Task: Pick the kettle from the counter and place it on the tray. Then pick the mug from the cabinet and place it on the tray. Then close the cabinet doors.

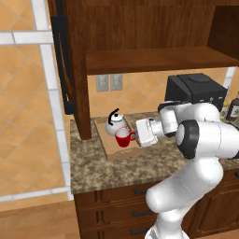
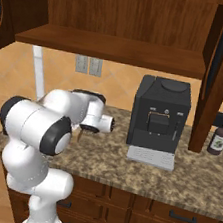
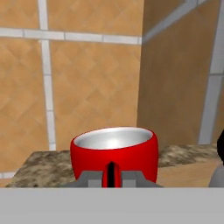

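Mug (image 1: 123, 138), bright red with a white inside, sits upright over the light-wood tray (image 1: 112, 151) on the granite counter (image 1: 121, 170), directly ahead of the gripper (image 3: 112, 175), which is clamped shut on the mug's side handle. The silvery kettle (image 1: 115, 123) stands on the tray just behind the mug, beneath the open cabinet (image 1: 154, 32).
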Controlling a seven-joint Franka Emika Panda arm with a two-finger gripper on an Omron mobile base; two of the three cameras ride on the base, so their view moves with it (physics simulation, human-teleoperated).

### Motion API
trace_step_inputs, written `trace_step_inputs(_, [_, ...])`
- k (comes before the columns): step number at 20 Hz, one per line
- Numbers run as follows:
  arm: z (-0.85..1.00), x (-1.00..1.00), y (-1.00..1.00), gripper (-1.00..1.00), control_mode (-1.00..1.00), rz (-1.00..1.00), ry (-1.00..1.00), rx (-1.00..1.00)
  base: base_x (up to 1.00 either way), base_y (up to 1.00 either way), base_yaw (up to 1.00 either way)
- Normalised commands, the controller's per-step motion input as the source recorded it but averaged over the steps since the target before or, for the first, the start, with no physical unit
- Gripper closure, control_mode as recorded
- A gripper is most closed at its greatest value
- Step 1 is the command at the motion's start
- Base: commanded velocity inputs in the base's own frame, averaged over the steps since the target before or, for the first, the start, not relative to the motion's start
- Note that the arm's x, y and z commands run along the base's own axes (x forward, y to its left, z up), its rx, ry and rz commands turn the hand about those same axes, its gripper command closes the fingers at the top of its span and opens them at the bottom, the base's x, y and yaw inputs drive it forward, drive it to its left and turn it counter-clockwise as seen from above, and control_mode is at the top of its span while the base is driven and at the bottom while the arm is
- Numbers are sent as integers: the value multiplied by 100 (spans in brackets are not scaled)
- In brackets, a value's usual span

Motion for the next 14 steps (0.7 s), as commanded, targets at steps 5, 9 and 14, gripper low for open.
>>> trace_step_inputs(5, [-32,34,0,100,-100,1,-1,0,0,0,0])
trace_step_inputs(9, [-24,32,0,100,-100,0,-4,0,0,0,0])
trace_step_inputs(14, [-31,38,0,100,-100,0,0,0,0,0,0])
